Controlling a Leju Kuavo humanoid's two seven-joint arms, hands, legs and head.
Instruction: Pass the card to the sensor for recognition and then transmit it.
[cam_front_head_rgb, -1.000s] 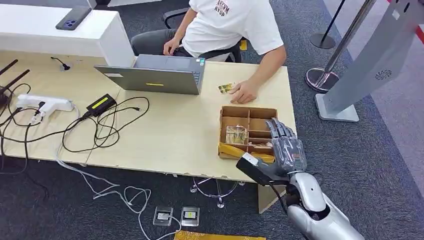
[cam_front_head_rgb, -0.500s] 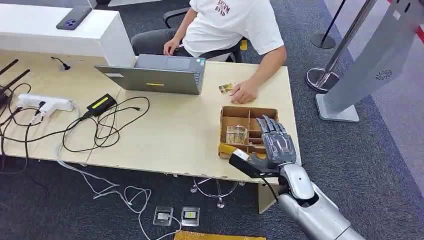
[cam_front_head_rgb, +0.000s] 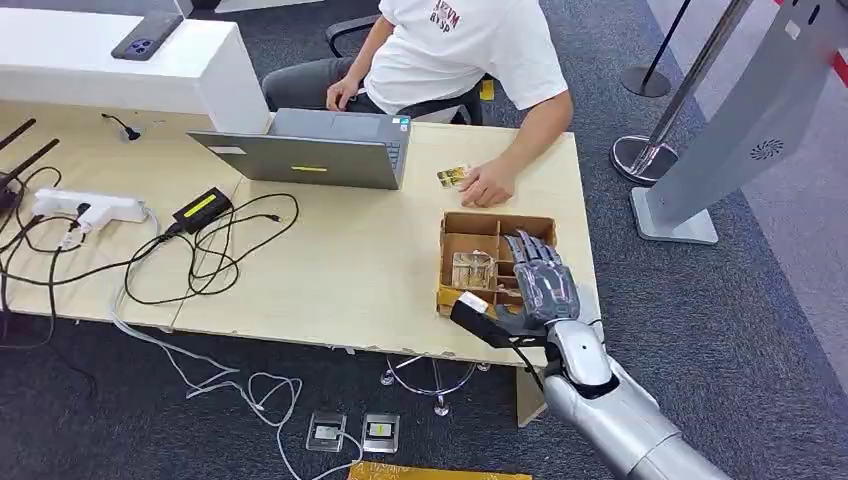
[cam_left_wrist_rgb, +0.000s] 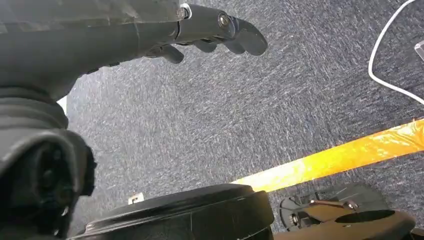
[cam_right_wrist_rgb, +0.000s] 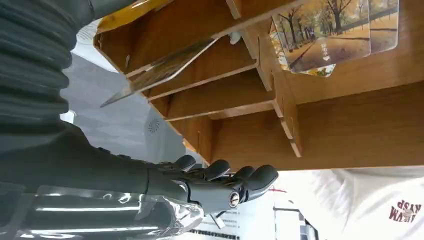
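Note:
A brown divided box (cam_front_head_rgb: 455, 232) sits near the table's right front corner. A stack of picture cards (cam_front_head_rgb: 472, 268) lies in one of its compartments. My right hand (cam_front_head_rgb: 543, 283) hovers over the box's right side, fingers spread and holding nothing. The right wrist view shows the printed cards (cam_right_wrist_rgb: 335, 35), a clear card (cam_right_wrist_rgb: 165, 67) leaning in a neighbouring compartment, and my right hand's fingers (cam_right_wrist_rgb: 220, 182) apart from both. Another card (cam_front_head_rgb: 452, 176) lies on the table by a seated person's hand (cam_front_head_rgb: 488, 185). My left hand (cam_left_wrist_rgb: 210, 30) hangs over the carpet, fingers loosely extended and empty.
An open laptop (cam_front_head_rgb: 320, 150) stands behind the box. Cables (cam_front_head_rgb: 210, 255), a power strip (cam_front_head_rgb: 90, 208) and a black adapter (cam_front_head_rgb: 200, 209) cover the table's left half. A grey slanted kiosk (cam_front_head_rgb: 745, 130) and a stanchion base (cam_front_head_rgb: 645, 155) stand on the carpet to the right.
My right hand has moved left and forward, from beside the box's right edge to over its compartments. The person and the cards have not moved.

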